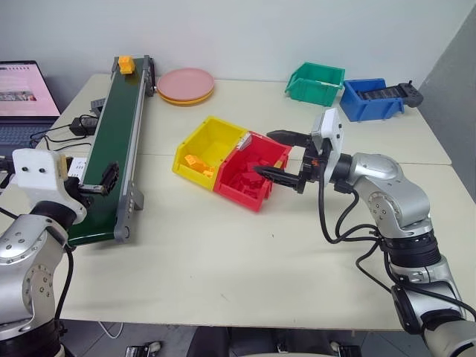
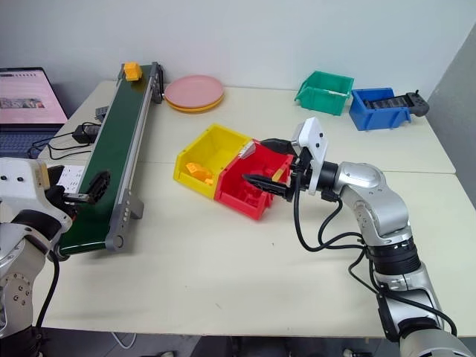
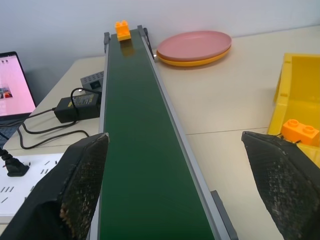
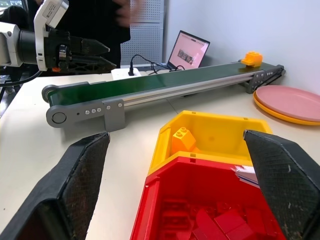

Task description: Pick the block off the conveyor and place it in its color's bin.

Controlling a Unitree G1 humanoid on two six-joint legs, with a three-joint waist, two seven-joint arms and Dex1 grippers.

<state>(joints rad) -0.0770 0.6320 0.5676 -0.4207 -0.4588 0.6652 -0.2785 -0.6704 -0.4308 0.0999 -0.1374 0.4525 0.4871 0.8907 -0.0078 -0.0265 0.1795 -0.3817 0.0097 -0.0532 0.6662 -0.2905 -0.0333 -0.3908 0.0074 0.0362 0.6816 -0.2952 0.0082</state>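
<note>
— Where's the block (image 1: 126,65) right now?

— Way up at the far end of the conveyor (image 1: 111,145), sitting on the dark green belt by the end roller. Yellow-orange, studs up, nothing touching it.

— And the left gripper (image 1: 100,181)?

— Down at the near end of that same belt, fingers spread wide apart, empty. It hangs just over the belt and points level along it, straight toward the block. So the block is dead ahead of it but well apart, almost the whole belt between them.

— The right one?

— The right gripper (image 1: 279,155) is over by the bins, pointing across toward the robot's left. Fingers wide apart too, nothing between them. It hovers at the red bin (image 1: 253,169), which has red blocks inside.

— The yellow bin (image 1: 210,151)?

— Touching the red one, side by side, on the conveyor side of it. There's already an orange brick (image 1: 196,161) lying in it.

— Anything else on the table?

— Pink plates (image 1: 185,85) stacked just beside the far roller, near the block. A green bin (image 1: 315,82) and a blue bin (image 1: 372,98) at the far right. A laptop (image 1: 24,100) and a power adapter (image 1: 81,126) off the belt's left side.
</note>
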